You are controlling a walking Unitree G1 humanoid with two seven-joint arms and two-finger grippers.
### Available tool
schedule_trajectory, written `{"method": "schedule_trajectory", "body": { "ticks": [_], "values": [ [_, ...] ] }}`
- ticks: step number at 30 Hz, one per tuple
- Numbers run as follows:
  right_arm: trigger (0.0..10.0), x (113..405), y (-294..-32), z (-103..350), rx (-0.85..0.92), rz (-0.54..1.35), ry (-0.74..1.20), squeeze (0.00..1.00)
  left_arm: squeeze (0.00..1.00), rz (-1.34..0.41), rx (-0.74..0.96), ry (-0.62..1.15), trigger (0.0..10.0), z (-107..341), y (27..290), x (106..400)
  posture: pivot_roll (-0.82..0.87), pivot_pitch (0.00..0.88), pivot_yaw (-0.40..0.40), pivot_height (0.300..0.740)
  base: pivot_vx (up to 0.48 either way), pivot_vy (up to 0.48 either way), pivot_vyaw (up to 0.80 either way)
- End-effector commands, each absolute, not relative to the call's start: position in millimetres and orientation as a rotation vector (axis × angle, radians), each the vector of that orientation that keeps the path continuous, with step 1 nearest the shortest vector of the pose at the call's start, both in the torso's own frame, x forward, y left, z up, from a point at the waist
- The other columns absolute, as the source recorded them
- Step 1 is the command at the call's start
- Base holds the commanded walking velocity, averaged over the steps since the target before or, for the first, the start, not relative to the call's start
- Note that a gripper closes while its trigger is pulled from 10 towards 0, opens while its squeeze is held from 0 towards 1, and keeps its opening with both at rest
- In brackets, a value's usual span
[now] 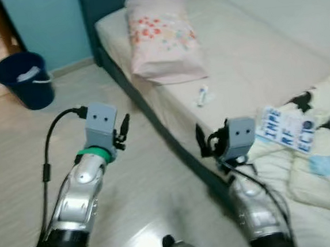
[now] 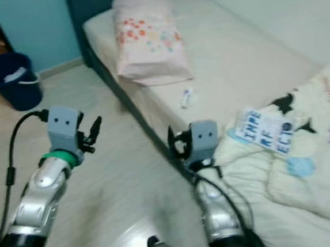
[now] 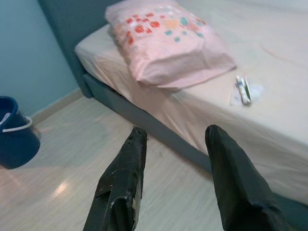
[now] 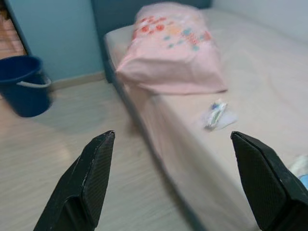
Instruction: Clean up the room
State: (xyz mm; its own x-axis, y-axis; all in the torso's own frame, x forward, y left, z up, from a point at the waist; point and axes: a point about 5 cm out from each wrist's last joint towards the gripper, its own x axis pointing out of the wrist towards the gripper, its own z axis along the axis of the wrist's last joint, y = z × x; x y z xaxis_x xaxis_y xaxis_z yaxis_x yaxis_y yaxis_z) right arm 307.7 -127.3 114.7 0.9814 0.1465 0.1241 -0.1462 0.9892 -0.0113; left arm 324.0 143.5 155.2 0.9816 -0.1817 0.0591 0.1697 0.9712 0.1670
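Observation:
A small crumpled wrapper [image 1: 203, 95] lies on the cream bed sheet, just below the pink flowered pillow [image 1: 163, 37]. The same wrapper [image 4: 216, 114] appears ahead of my right gripper [image 4: 173, 136], which is open and empty. That gripper [image 1: 203, 141] hovers at the mattress edge, short of the wrapper. My left gripper [image 1: 124, 129] is raised over the floor beside the bed, open with nothing between its fingers [image 3: 126, 173]. A dark blue bucket [image 1: 23, 79] with something white inside stands on the floor at the far left.
A cream comforter [image 1: 306, 151] with printed patches is bunched on the bed at the right. The bed's dark blue frame [image 1: 153, 121] runs diagonally between the arms. A teal wall [image 1: 52, 23] is behind the bucket. Pale wood floor [image 1: 17, 154] lies to the left.

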Motion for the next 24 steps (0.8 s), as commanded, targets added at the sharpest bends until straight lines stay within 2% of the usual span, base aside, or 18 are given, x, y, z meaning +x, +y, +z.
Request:
{"method": "schedule_trajectory", "body": {
  "ticks": [1,13,24],
  "values": [
    [10.0,305.7,-134.4,106.7,0.0,0.125,-0.091,0.0,0.0,-0.189,0.165,-0.066,10.0,149.6,139.7,322.8,-0.01,0.129,0.026,0.74,0.345,0.0,-0.8],
    [10.0,306.1,-136.7,106.8,-0.01,0.12,-0.092,0.0,0.0,-0.19,0.166,-0.082,10.0,150.2,137.4,323.4,-0.02,0.127,0.021,0.74,0.457,0.0,-0.8],
    [10.0,305.3,-136.9,106.5,-0.046,0.124,-0.097,0.0,0.0,-0.192,0.161,-0.091,10.0,148.4,135.5,323.3,-0.02,0.135,0.014,0.74,0.48,0.0,0.0]
  ]
}}
